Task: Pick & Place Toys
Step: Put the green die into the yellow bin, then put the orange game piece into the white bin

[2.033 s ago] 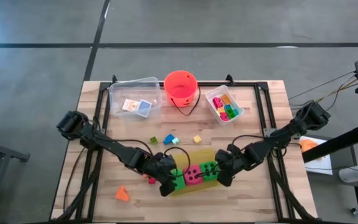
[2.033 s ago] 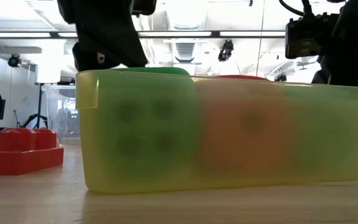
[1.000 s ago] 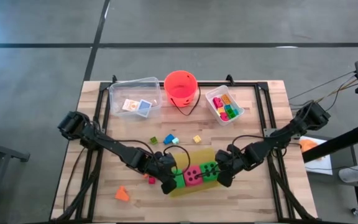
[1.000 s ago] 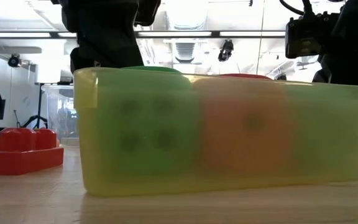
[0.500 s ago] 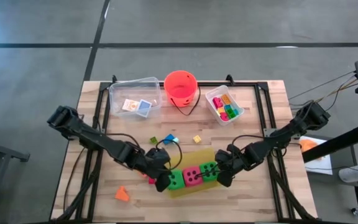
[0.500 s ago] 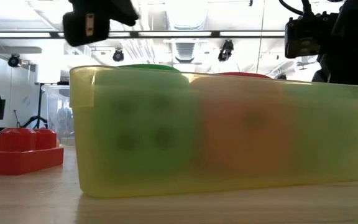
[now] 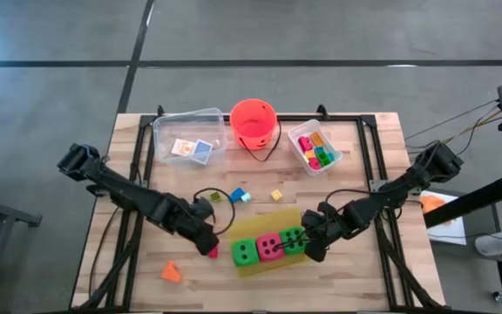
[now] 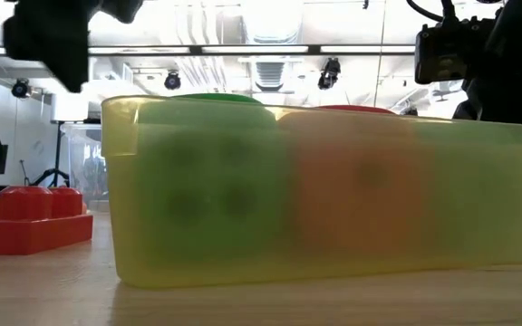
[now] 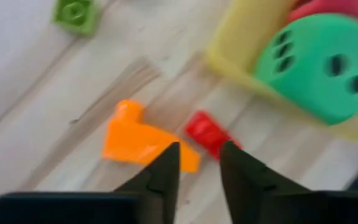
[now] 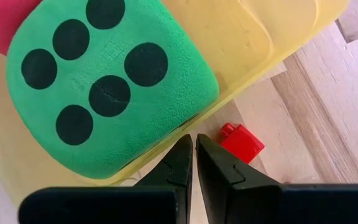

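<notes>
In the flat yellow tray, near the table's front edge, three foam dice in a row: green die at left, pink die in the middle, green die at right, black dots up. Left gripper just left of the tray, fingers slightly apart, holding nothing. Right gripper at the tray's right end, fingers closed together.

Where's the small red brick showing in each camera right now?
High view: red brick, beside the yellow tray's left end.
Low view: far left, beside the tray.
Left wrist view: centre, next to an orange piece.
Right wrist view: not in view.
Shared landmark: yellow tray.
</notes>
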